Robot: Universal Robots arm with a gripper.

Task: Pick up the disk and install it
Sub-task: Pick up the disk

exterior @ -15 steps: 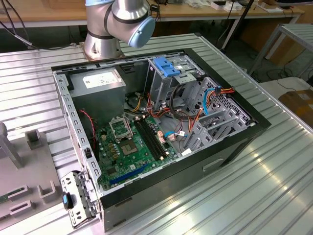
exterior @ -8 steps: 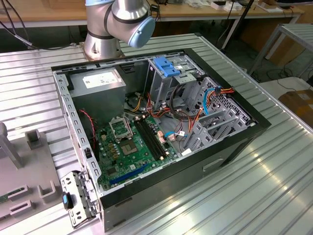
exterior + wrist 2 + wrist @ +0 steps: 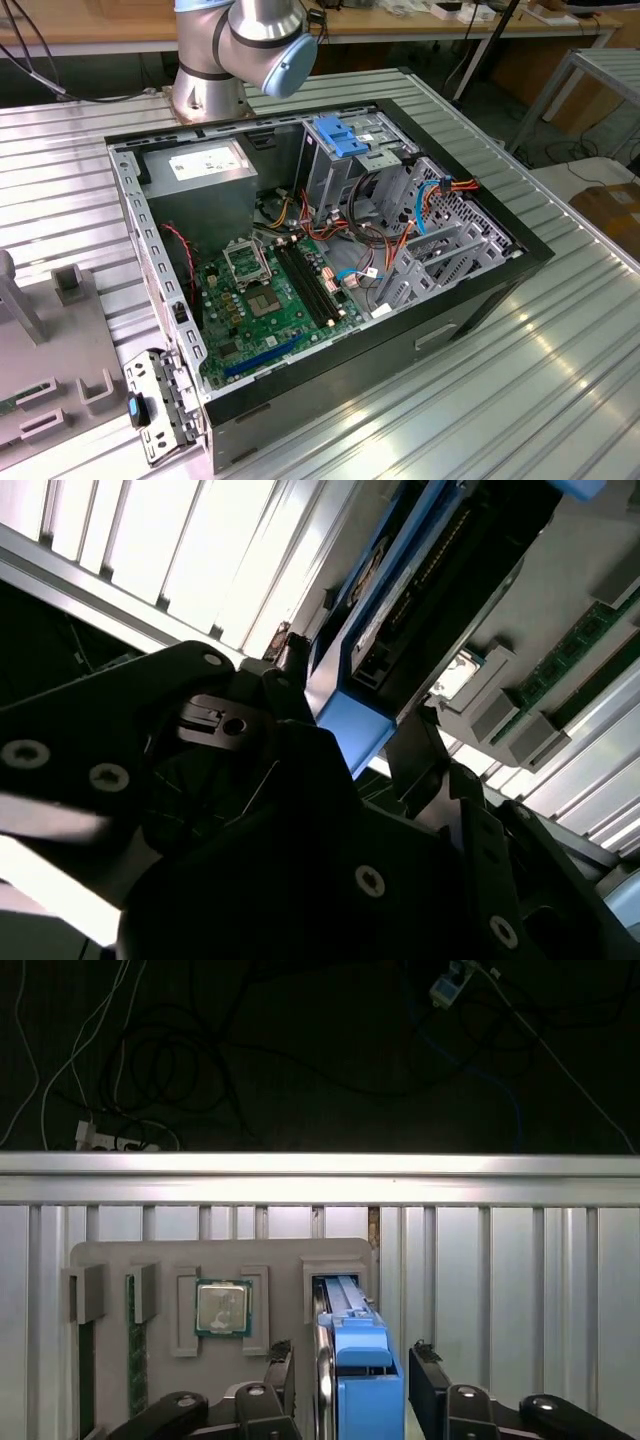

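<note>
The disk, a flat drive in a blue plastic side-rail frame, stands on edge in a slot of the grey holder tray. My gripper straddles it, open, with one dark finger a little off one face and the other finger close to the blue rail. In the second wrist view the disk runs away from the gripper, its blue end between the jaws.
The tray also holds a processor chip and a memory stick. The open computer case lies on the ribbed metal table, with a blue bracket on its drive cage and a power-supply box. The arm's base stands behind it.
</note>
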